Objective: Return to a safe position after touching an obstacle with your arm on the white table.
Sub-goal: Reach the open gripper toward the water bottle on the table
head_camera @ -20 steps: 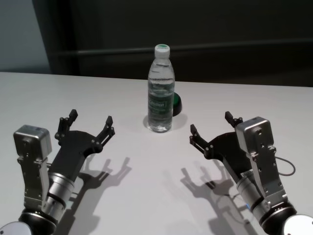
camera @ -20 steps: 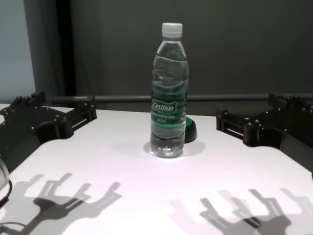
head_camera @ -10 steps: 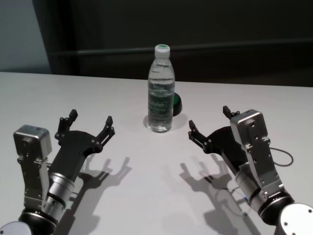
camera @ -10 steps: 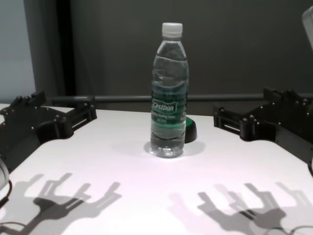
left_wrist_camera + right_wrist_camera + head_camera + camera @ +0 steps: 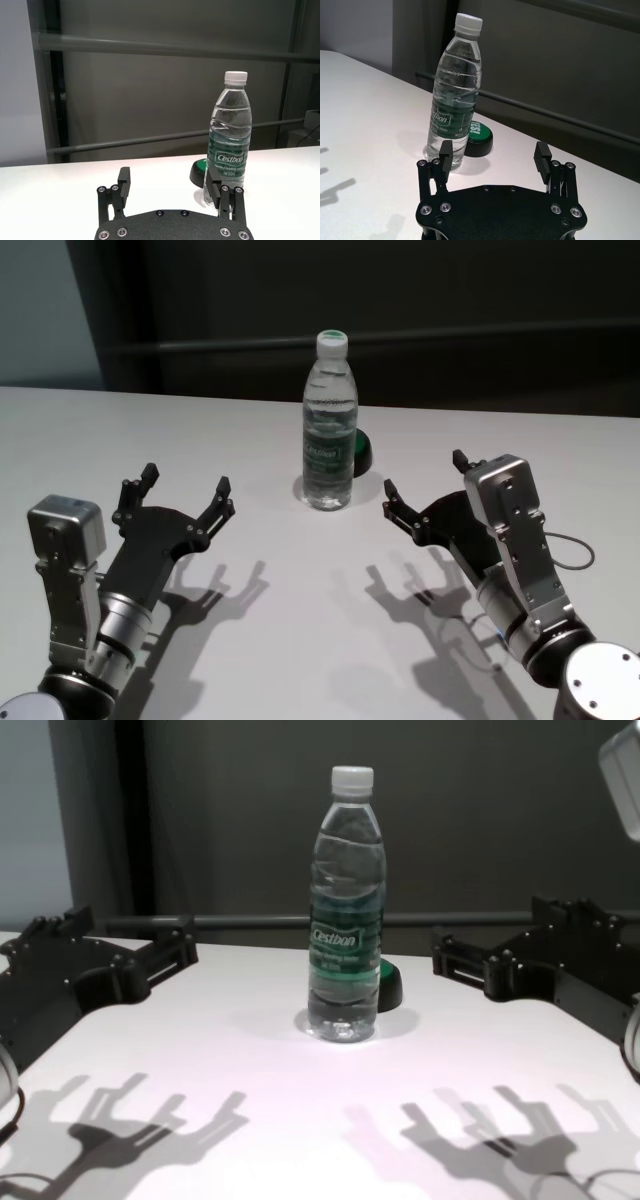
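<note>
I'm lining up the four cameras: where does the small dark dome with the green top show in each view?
Head: dome behind the water bottle, on its right.
Chest: at the bottle's right base.
Left wrist: beside the bottle's label.
Right wrist: behind the bottle's base.
Shared landmark: the bottle's white cap.

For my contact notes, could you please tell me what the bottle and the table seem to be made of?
The bottle looks like thin clear plastic: see-through ribbed walls, white cap, green printed label. The table looks like smooth matte white laminate, showing soft shadows; its core is not visible.
</note>
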